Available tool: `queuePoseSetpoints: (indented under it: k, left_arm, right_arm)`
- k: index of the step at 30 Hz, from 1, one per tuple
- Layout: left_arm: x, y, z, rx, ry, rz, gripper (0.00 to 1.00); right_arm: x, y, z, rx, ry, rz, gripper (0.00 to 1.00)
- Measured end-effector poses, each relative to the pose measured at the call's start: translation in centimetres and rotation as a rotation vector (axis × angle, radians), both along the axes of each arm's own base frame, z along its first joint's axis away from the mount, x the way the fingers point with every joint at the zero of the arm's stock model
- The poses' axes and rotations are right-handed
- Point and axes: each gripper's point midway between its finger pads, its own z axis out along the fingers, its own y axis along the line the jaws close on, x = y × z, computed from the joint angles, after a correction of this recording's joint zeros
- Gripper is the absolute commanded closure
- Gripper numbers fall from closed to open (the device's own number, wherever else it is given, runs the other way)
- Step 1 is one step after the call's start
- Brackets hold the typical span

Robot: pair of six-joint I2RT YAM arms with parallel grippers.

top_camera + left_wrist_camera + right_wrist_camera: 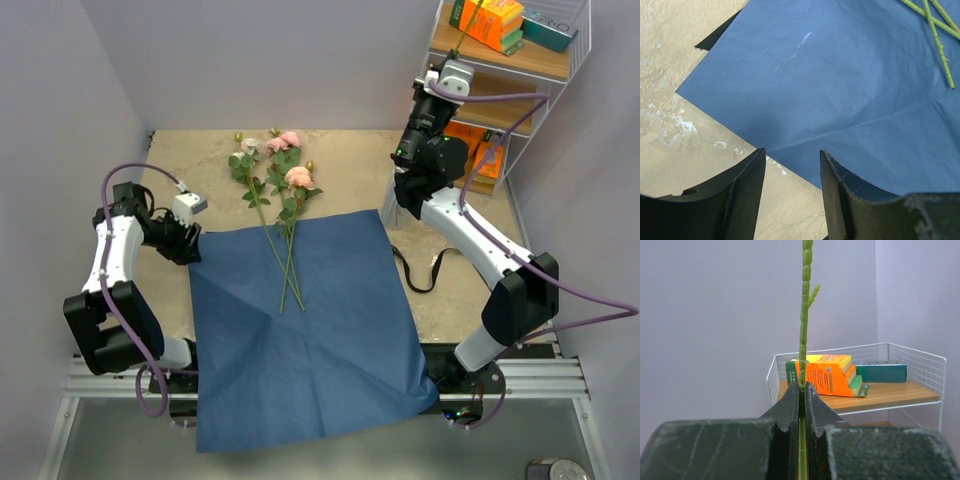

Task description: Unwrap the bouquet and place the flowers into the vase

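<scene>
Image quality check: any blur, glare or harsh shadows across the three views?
Top view: even light, no glare. Left wrist: paper sharp, dark sheet corner at its far edge, fingers underexposed. Right wrist: stem and boxes clear, near fingers soft.

The blue paper (310, 340) lay unfolded and creased on the surface (350, 180), its near edge hanging past the rim, with the black ribbon (420, 272) loose just to its right. The flowers (287, 180), pink, peach and cream roses, lay with heads beyond the paper and thin green stems (288, 265) crossing on its far part. A single stem (803, 315), probably a rose's though no bloom showed, stood upright, clamped in the right pincer (802, 390).
</scene>
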Motion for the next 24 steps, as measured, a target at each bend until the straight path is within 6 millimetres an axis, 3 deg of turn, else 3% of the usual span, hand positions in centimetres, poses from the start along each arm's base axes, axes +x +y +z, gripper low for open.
queuePoseSetpoints:
  k: [16,24]
  left_arm:
    - [0.1,0.0,1.1,-0.01,-0.008,-0.021,0.48]
    - [-0.2,0.1,1.1,-0.01,0.001,-0.021,0.48]
  right_arm:
    - [3.6,-2.9,-4.2,0.034,0.007,-0.051,1.0]
    - [5.4,-2.1,-9.1,0.036,0.074,-0.031,1.0]
